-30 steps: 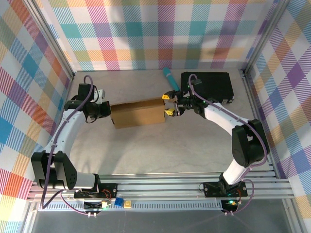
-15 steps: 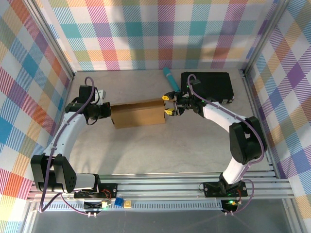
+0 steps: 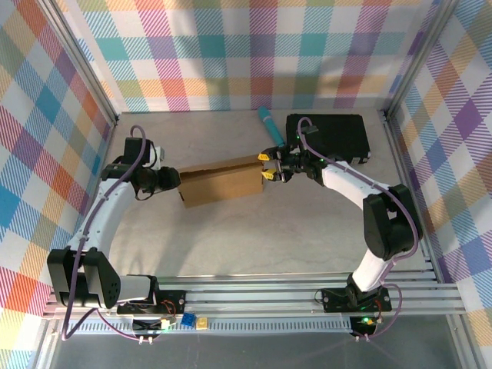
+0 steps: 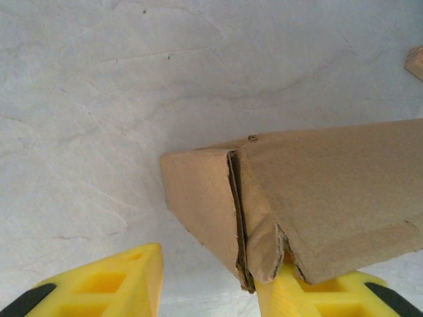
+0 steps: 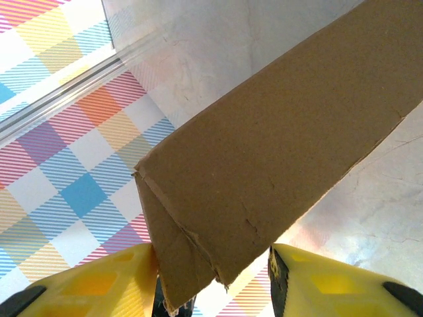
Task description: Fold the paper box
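The left arm's gripper point(image 3: 174, 178) is pointing rightward, its yellow fingers point(image 4: 106, 287) standing parted. The right arm is reaching leftward, its gripper point(image 3: 266, 164) with yellow fingers point(image 5: 330, 284) straddling a cardboard end.
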Available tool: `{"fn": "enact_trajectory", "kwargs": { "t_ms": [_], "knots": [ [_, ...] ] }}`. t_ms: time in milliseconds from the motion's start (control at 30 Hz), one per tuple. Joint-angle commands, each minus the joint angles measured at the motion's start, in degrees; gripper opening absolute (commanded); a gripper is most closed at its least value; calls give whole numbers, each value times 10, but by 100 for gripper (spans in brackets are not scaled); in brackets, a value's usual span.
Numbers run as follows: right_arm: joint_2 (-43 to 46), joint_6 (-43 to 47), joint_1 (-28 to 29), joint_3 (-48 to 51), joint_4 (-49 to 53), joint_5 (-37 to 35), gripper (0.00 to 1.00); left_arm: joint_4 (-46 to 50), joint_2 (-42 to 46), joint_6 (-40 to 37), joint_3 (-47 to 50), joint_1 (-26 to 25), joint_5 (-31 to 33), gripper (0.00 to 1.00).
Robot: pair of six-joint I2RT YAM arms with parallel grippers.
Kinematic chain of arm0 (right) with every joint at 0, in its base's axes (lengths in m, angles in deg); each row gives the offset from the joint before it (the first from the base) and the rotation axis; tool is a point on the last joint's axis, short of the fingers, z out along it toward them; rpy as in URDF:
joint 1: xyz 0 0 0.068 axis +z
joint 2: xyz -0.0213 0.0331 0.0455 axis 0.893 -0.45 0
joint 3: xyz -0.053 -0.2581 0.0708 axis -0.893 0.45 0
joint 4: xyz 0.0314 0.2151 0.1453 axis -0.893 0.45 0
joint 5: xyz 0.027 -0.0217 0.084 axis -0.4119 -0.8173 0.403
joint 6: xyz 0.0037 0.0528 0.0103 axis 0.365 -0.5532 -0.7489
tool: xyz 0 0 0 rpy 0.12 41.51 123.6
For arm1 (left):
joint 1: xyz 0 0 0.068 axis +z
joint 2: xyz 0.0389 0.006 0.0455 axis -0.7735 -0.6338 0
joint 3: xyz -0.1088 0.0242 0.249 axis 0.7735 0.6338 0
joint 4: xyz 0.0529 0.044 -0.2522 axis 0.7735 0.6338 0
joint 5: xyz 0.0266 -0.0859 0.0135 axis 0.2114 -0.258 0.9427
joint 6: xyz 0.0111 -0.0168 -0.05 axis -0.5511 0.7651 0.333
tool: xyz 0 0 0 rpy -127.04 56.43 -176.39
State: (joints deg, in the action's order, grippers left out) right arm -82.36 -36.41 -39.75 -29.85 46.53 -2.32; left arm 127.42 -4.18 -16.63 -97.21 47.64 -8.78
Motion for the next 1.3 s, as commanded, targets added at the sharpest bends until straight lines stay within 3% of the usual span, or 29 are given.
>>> {"fn": "enact_trajectory", "kwargs": {
  "t_ms": [0, 300, 433, 533, 700, 833, 1100, 1267],
  "knots": [
    [-6, 15, 7, 16, 32, 2, 46, 11, 20, 41, 9, -8, -66, 45],
    [-9, 20, 7, 17, 44, -6, 41, -9, 63, 134, 50, -13, -133, 51],
    [-11, 21, 7, 15, 48, -9, 40, -55, 92, 229, 62, -14, -158, 55],
    [-14, 22, 7, 13, 50, -11, 39, -70, 111, 304, 66, -15, -156, 64],
    [-16, 30, 7, 9, 56, -14, 38, -23, 113, 375, 49, -13, -128, 69],
    [-17, 30, 7, 9, 56, -14, 37, 5, 85, 417, 30, 2, -113, 69],
    [-18, 32, 7, 5, 58, -16, 37, -68, 55, 468, 47, 40, -133, 66],
    [-18, 33, 7, 8, 56, -16, 36, -126, 49, 511, 78, 47, -147, 52]
  ]
}}
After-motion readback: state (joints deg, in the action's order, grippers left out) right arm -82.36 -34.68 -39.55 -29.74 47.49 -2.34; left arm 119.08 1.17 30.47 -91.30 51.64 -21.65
